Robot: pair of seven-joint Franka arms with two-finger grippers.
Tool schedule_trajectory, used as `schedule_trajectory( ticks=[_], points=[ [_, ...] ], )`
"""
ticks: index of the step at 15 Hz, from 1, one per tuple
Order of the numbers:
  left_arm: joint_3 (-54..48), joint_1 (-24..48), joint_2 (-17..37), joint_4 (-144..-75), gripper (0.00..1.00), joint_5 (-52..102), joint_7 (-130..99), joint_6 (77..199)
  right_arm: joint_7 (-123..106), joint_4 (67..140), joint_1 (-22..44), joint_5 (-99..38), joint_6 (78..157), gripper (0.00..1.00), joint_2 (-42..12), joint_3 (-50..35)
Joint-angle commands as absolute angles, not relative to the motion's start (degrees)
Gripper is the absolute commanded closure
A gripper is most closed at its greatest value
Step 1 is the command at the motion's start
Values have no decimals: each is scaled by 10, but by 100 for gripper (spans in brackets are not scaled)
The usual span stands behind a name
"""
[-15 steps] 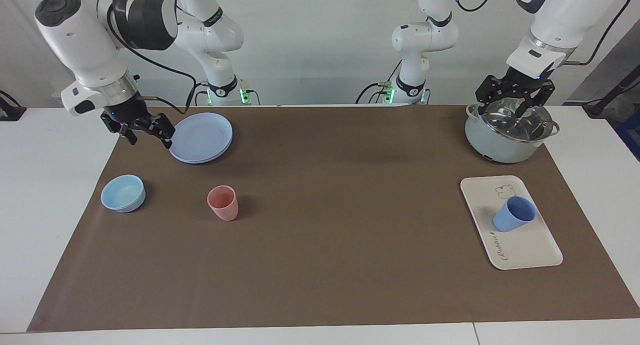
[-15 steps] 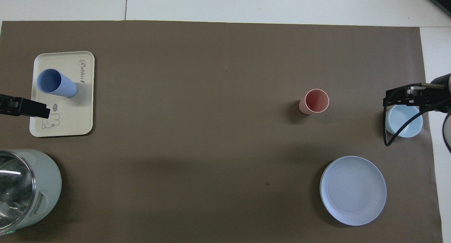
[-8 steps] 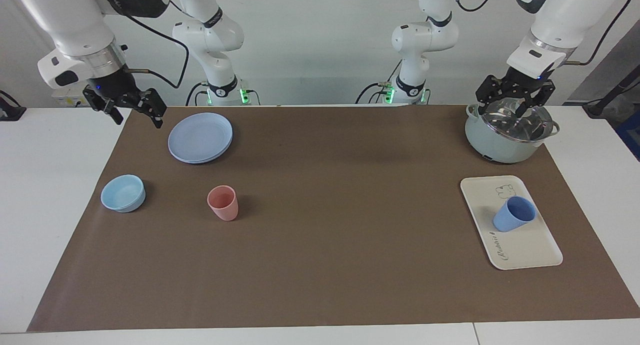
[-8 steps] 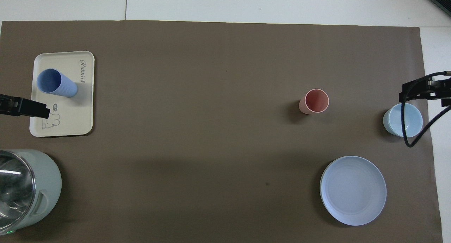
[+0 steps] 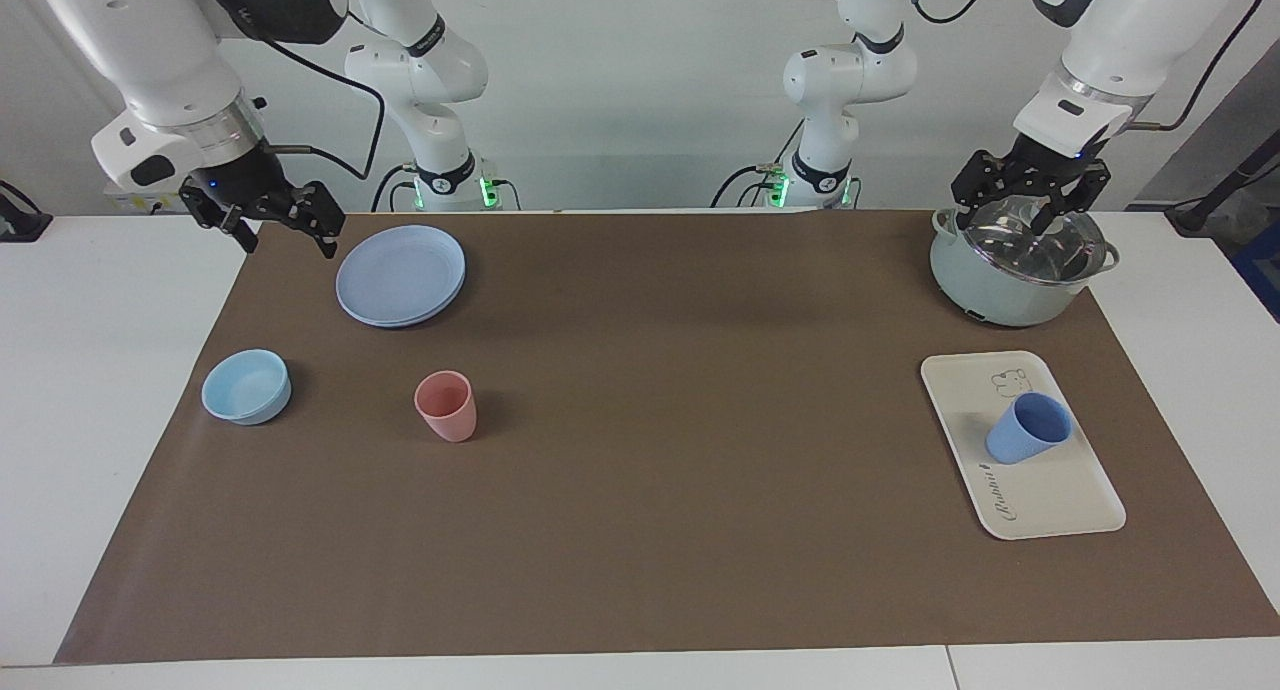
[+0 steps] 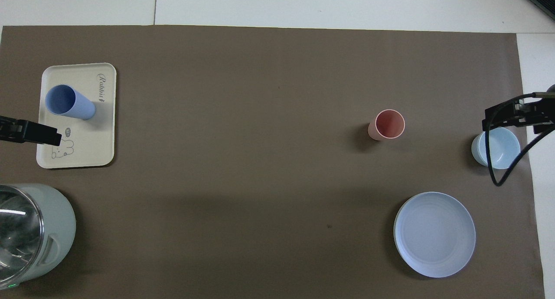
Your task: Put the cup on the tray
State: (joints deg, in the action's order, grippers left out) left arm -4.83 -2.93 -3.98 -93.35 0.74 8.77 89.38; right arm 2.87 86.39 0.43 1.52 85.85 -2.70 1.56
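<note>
The blue cup [image 5: 1028, 428] is being kept upright on the tray [image 5: 1060, 500], at the left arm's end of the table. The left gripper [image 5: 1030, 205] is being held wide open & empty up beside the tray. The right gripper [image 5: 282, 227] is being held wide open & empty, up beside the plates [image 5: 400, 274].

pink tumbler [image 5: 446, 405], bowl [image 5: 246, 386] — plates [image 5: 401, 274], pot [image 5: 1020, 261]
</note>
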Motion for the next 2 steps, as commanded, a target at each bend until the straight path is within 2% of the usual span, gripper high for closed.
schedule_trajectory(
  ticks=[1,2],
  points=[
    [-51,-34,-45,-935,0,6,83,886,12,872,2,18,854,0,-20,12],
    [-51,-34,-45,-935,0,6,83,886,14,873,2,18,854,0,-20,12]
  ],
)
